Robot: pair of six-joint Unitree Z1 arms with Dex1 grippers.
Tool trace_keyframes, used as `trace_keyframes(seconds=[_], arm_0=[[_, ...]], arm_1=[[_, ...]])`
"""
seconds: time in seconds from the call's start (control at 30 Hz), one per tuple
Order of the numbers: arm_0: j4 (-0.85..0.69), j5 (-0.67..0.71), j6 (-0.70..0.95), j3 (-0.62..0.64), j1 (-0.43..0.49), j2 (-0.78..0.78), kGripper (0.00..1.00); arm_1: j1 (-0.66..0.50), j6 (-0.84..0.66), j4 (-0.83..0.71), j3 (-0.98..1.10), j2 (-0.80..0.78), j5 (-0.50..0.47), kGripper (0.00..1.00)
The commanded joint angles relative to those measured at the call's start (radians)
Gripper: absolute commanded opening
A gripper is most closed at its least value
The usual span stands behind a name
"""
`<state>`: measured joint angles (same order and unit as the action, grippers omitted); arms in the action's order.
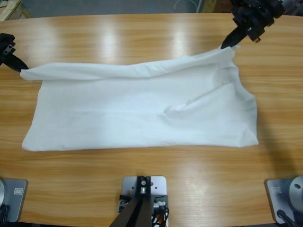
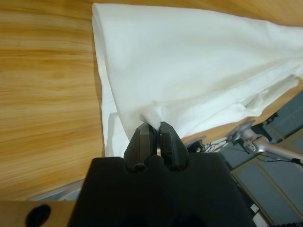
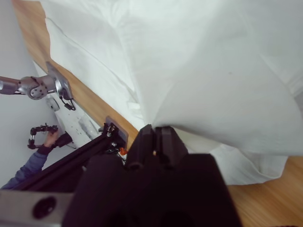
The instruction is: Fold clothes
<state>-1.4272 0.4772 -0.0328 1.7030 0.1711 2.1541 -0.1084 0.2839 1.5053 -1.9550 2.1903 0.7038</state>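
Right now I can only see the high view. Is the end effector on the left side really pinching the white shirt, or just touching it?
Observer: It's pinching. The left wrist view shows the left end effector with its jaws shut on a small tuft at the edge of the T-shirt.
Operator: What about the other one, up in the corner?
Observer: The right wrist view shows the right end effector shut on a fold of the cloth, which spreads away from it.
Operator: Is anybody around?
Observer: Yes. In the right wrist view a person's hand in a blue sleeve shows beyond the table's edge, holding something black.
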Motion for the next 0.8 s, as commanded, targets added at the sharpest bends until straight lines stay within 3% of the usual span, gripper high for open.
trace_keyframes(seconds=[0.03,0.8], arm_0=[[0.013,-0.026,0.010,-0.042,0.007,0.069,0.000],[0.033,-0.039,0.024,-0.112,0.007,0.076,0.000]], arm_1=[[-0.004,0.015,-0.033,0.105,0.028,0.005,0.000],[0.003,0.015,-0.140,0.301,0.000,0.005,0.000]])
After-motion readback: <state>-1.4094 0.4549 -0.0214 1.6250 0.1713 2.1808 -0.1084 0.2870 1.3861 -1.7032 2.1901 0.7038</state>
